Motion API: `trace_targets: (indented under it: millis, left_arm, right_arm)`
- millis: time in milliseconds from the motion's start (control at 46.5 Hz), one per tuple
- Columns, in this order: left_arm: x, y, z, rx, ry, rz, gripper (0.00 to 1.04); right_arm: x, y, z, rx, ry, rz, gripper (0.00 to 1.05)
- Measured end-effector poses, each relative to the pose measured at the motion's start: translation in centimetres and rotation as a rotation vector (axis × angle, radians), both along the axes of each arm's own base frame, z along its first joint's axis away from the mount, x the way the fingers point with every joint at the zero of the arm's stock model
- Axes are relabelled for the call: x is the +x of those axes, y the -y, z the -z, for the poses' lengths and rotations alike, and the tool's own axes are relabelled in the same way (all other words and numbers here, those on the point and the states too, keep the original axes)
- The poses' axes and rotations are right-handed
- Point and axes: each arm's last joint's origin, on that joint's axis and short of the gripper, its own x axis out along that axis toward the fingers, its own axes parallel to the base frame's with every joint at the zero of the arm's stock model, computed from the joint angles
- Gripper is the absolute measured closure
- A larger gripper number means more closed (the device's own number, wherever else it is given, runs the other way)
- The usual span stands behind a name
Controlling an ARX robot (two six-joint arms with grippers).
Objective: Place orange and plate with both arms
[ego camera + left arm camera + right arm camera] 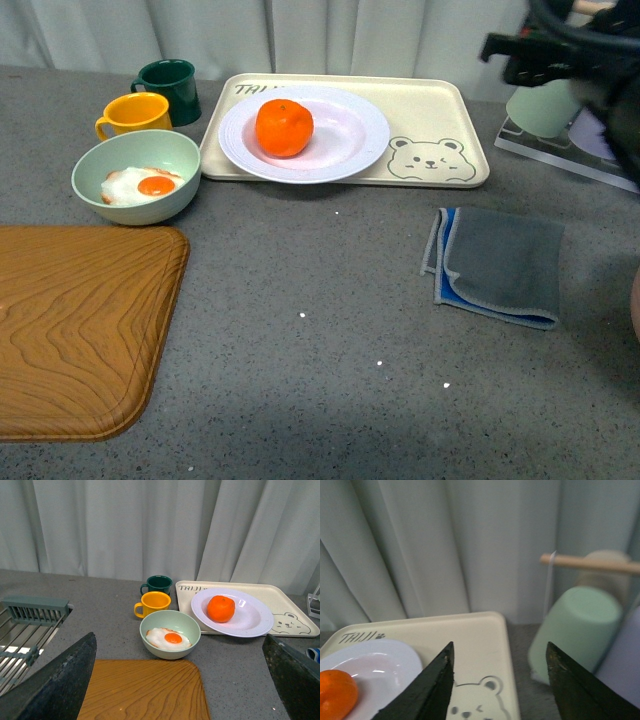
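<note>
Both hands are open and empty: the right hand (499, 690) hangs raised over the worktop's (330, 330) far right corner, the left hand (180, 690) lifted above the near left side. The lumpy orange (284, 127) sits on the white plate (345, 150), which rests on the bear tray (440, 120) by the far edge

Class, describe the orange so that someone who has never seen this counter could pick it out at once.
Find the cream bear tray at the back of the grey counter. On its left part sits a round white plate, and the orange rests in that plate. It is a whole, slightly lumpy fruit, unlike the flat egg yolk in the green bowl.
</note>
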Motion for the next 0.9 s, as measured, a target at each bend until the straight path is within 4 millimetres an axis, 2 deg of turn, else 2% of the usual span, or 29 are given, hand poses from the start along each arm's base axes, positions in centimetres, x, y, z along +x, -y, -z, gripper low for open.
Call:
trace_targets:
  millis: [151, 344, 710, 903]
  left_arm:
    - [0.0, 0.0, 0.0, 0.000, 0.000, 0.000, 0.07]
    - [0.0, 0.0, 0.0, 0.000, 0.000, 0.000, 0.07]
    - [0.0, 0.0, 0.0, 0.000, 0.000, 0.000, 0.07]
    - [0.0, 0.0, 0.0, 0.000, 0.000, 0.000, 0.07]
  right_arm:
    - [-3.8, 2.1, -2.1, -0.073, 0.043, 0.019, 0.74]
    - [-8.3, 3.6, -2.2, -0.108, 0.003, 0.008, 1.03]
    - [-15.9, 5.7, -3.7, -0.117, 0.003, 0.010, 1.04]
    - [-18.0, 6.8, -4.5, -0.117, -0.015, 0.001, 1.04]
